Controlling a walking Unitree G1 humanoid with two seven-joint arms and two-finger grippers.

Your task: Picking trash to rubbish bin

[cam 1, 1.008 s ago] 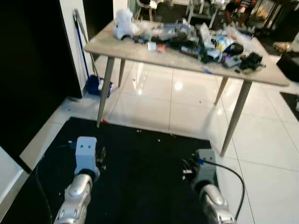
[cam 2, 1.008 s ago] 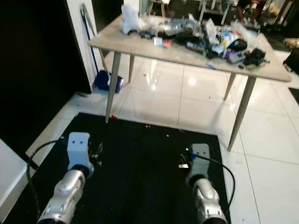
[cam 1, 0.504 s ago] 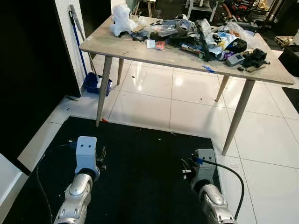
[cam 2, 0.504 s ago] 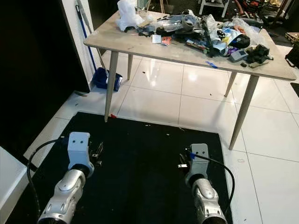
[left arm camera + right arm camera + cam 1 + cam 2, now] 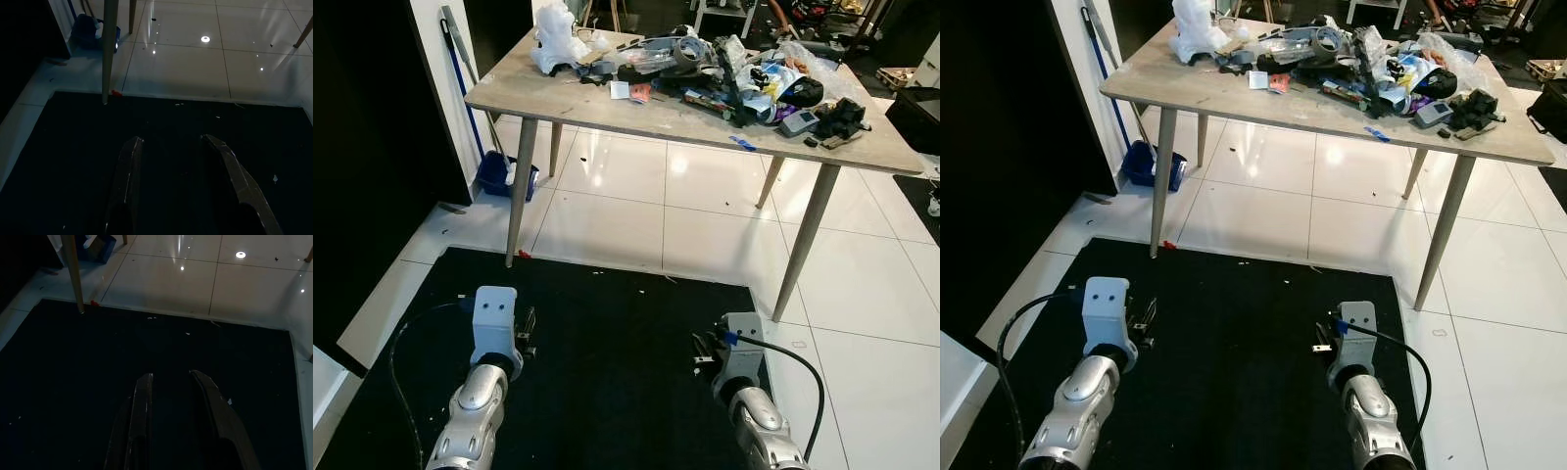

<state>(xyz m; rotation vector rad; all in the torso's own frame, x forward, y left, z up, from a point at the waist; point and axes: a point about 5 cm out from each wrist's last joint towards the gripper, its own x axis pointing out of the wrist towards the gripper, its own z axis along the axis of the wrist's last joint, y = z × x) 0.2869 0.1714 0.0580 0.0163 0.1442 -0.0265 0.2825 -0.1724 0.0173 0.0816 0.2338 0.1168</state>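
The trash pile (image 5: 734, 73) lies on the table (image 5: 558, 93), well ahead at twelve o'clock. The left gripper (image 5: 171, 147) and right gripper (image 5: 168, 379) hang low over the black mat (image 5: 607, 362), fingers parted and empty.

Both eye views look forward and down from the robot's head, taking in the black rug (image 5: 607, 372) close below and the cluttered worktop (image 5: 568, 98) farther ahead, the right eye's picture shifted slightly sideways. Each wrist camera looks low along its own black fingers (image 5: 128, 181) across the rug toward the white tiled floor (image 5: 195, 279). Both wrist views share the worktop leg (image 5: 108, 49) at the rug's edge.
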